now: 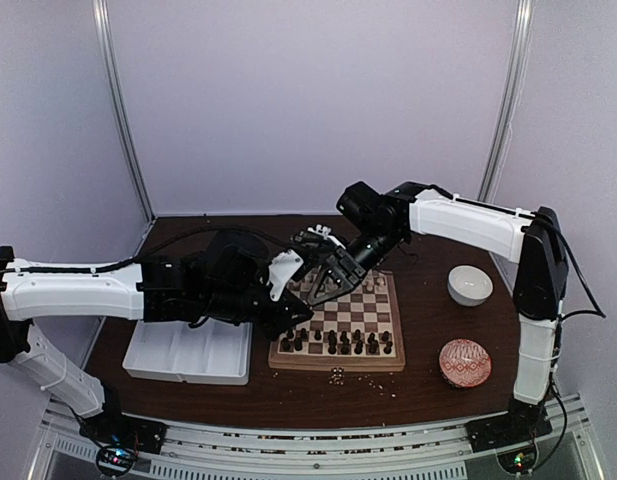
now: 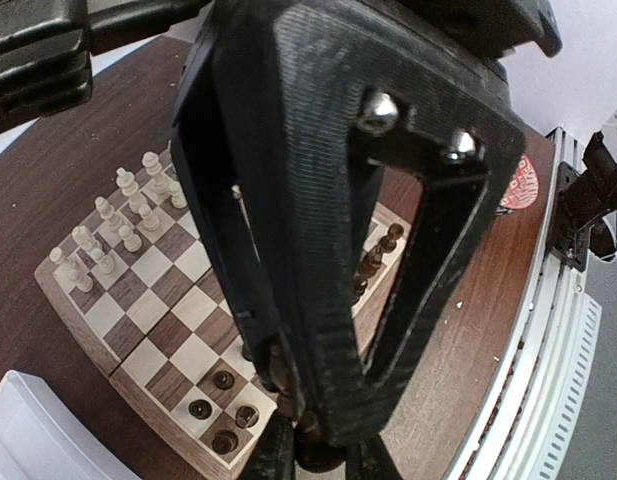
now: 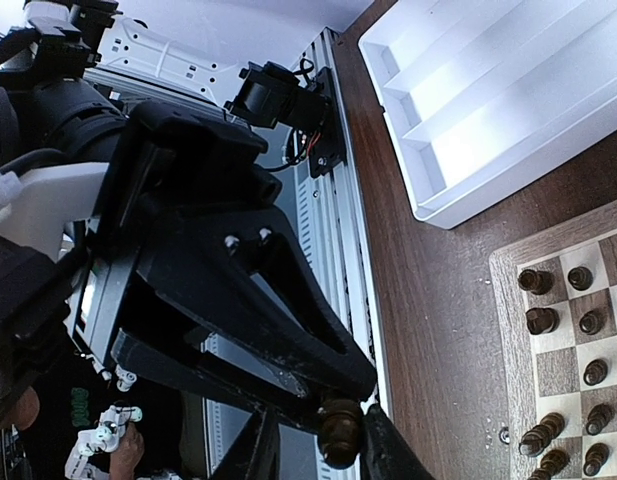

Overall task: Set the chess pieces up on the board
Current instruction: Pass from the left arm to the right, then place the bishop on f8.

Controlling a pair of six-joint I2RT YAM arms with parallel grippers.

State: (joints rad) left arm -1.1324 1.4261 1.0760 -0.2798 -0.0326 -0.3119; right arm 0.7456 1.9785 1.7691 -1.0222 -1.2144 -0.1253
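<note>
Inspection of your station at this moment.

The board (image 1: 384, 363) lay at the middle of the table. The white tray (image 1: 188, 358) sat at its 9 o'clock. Two bowls sat out at its 3 o'clock, a white bowl (image 1: 469, 285) farther back and a red patterned bowl (image 1: 465, 362) nearer you.

Of the chess pieces, the dark set (image 1: 338, 342) stood in rows along the board's 6 o'clock edge. The cream set (image 2: 108, 235) stood crowded toward the 12 o'clock edge, and I could not read which piece stood where. Pale crumbs (image 1: 338, 376) lay on the table just off the 6 o'clock edge.

Your left claw (image 3: 333, 405) hung over the board's 7 o'clock corner. Its jaws were drawn together and clamped on one dark piece (image 3: 339, 430), held above the squares.

Your right claw (image 3: 318, 458) reached in from 1 o'clock and met the left one tip to tip. Its fingers (image 3: 383, 455) stood apart, one on each side of that same piece. One finger was just beside the piece or touching it, and I could not tell which. The other showed a clear gap.
</note>
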